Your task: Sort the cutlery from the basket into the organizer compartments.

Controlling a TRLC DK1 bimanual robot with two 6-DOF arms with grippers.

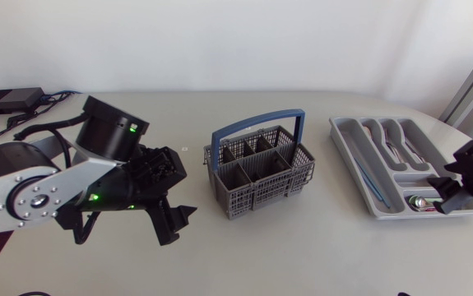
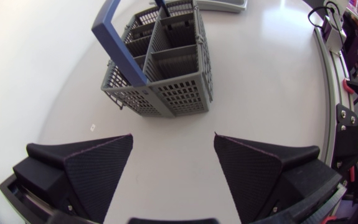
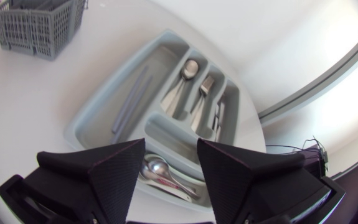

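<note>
The grey cutlery basket (image 1: 258, 174) with a blue handle (image 1: 257, 122) stands mid-table. To its right lies the grey organizer (image 1: 359, 168). In the right wrist view its compartments hold spoons (image 3: 188, 70), forks (image 3: 203, 87), knives (image 3: 219, 118) and long grey-blue sticks (image 3: 131, 99). My right gripper (image 3: 170, 149) hangs open just above the near cross compartment, where small spoons (image 3: 160, 171) lie; nothing is between its fingers. My left gripper (image 2: 172, 162) is open and empty over the bare table, a short way from the basket (image 2: 166, 74).
The organizer's back right side lies near the table's right edge. A black box with cables (image 1: 10, 100) sits at the far left corner. Bare tabletop (image 1: 302, 255) runs along the front.
</note>
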